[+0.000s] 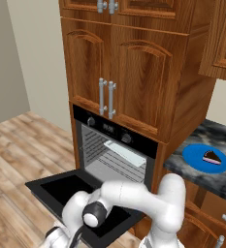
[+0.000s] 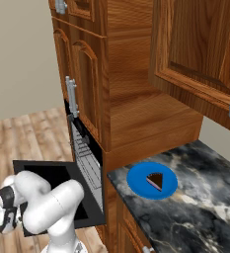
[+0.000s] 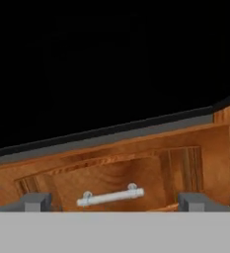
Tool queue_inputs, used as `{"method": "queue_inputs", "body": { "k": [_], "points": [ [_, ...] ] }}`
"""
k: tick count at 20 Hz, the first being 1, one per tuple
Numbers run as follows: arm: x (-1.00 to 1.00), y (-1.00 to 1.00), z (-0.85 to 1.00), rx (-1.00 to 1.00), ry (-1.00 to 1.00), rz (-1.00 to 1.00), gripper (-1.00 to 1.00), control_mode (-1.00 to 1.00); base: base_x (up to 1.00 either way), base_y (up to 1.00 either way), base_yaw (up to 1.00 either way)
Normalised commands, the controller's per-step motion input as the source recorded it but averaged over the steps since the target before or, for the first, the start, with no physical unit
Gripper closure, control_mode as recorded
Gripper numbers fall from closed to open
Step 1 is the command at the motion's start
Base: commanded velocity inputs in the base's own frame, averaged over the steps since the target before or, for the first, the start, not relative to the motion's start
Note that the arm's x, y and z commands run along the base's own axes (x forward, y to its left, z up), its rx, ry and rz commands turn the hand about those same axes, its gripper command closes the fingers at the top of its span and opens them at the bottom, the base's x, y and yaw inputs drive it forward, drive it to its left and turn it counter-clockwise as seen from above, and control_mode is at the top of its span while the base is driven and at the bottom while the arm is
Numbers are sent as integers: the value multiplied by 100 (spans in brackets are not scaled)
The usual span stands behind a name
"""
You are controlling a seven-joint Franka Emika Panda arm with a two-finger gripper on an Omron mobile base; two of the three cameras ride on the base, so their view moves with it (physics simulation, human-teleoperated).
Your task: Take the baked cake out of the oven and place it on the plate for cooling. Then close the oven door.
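We see the wooden cabinets (image 1: 134, 72) enclosing the oven (image 1: 115, 147), whose oven door (image 1: 66, 186) hangs fully open and level, with the pale tray (image 1: 125, 152) on the wire rack inside. To the right, the dark marbled desk (image 2: 195, 207) carries the plate (image 2: 138, 182), and the baked cake (image 2: 156, 181) rests on it. The end effector (image 3: 114, 202) sits low beneath the door, jaws spread wide, gripping nothing, facing a drawer handle (image 3: 110, 196).
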Motion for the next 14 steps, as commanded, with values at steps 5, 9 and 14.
{"method": "queue_inputs", "body": {
  "k": [5, 9, 14],
  "points": [
    [9, -1, 62, -20, -57, 0, -100, -100, 0, 0, 0],
    [0, -8, 79, -35, -73, -1, -100, -100, 0, 0, 0],
    [8, -29, 96, -31, -53, -9, -100, -100, 0, 0, 0]
  ]
}}
